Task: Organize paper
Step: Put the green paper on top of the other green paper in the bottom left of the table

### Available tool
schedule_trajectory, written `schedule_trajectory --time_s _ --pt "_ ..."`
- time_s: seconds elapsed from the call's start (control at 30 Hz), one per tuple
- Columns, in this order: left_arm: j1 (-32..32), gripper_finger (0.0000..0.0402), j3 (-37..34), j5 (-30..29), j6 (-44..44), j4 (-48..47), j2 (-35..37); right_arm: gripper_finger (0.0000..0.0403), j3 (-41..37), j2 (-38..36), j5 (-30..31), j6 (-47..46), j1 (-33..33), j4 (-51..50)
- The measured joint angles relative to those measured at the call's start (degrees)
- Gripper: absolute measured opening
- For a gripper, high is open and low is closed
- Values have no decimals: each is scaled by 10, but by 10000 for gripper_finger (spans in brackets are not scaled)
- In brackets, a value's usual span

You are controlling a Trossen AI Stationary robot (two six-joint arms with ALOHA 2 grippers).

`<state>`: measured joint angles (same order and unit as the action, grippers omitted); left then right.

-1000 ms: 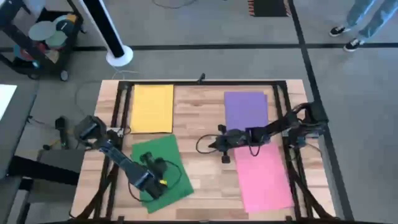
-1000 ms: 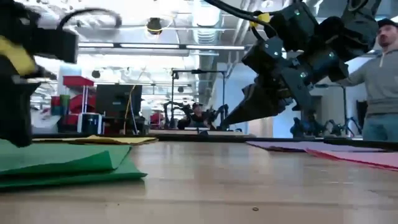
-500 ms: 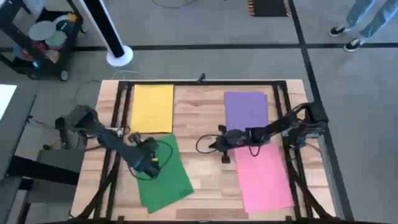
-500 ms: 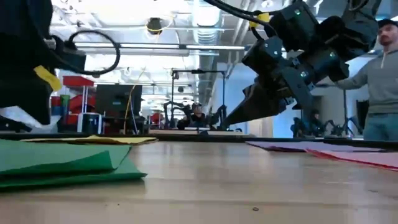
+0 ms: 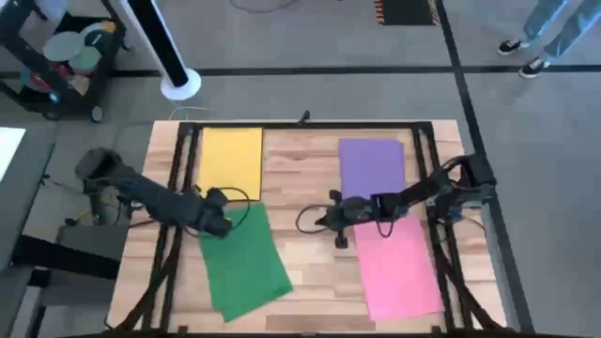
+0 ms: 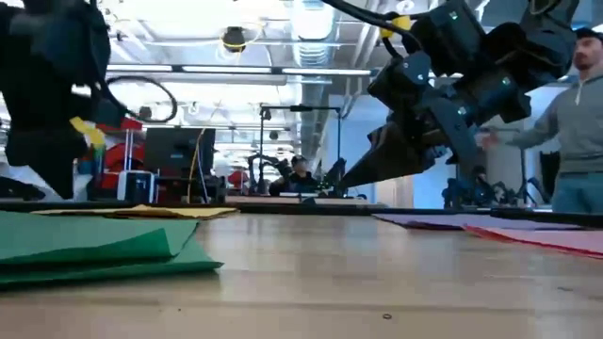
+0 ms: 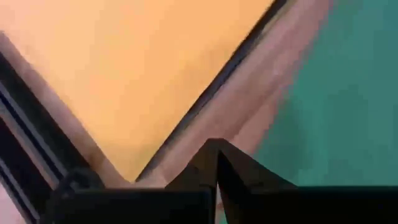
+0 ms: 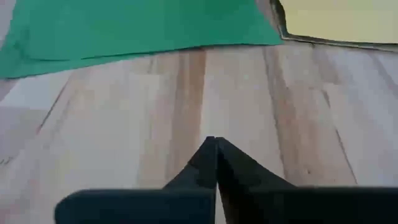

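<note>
Four sheets lie flat on the wooden table: yellow (image 5: 230, 161) far left, green (image 5: 246, 265) near left, purple (image 5: 371, 166) far right, pink (image 5: 396, 268) near right. A dark edge (image 7: 205, 99) shows under the yellow sheet (image 7: 137, 68). In the low view the green paper (image 6: 94, 247) appears to be two layers. My left gripper (image 5: 216, 222) (image 7: 216, 163) is shut, above the green sheet's far left corner, by the yellow sheet's near edge. My right gripper (image 5: 322, 220) (image 8: 216, 146) is shut and hovers over bare wood at mid-table, left of the purple and pink sheets.
Bare wood (image 5: 305, 178) fills the strip between the left and right sheets. A black frame rail (image 5: 310, 123) runs round the table. A person (image 6: 575, 122) stands beyond the table's right side; a cart (image 5: 66, 56) stands off the far left corner.
My left gripper has travelled from the middle of the green sheet toward the table's far edge, to that sheet's far left corner beside the yellow one, its arm swinging out leftward. The green sheet stays where it was.
</note>
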<state>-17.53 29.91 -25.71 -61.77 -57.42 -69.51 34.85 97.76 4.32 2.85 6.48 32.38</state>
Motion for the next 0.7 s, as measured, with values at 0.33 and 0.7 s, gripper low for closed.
schedule_trajectory --time_s 0.33,0.7 --pt "17 0 -15 41 2 8 1 0 0 0 0 0 3 -2" --pt "16 0 -15 43 -28 15 0 0 0 0 0 -3 6 -3"
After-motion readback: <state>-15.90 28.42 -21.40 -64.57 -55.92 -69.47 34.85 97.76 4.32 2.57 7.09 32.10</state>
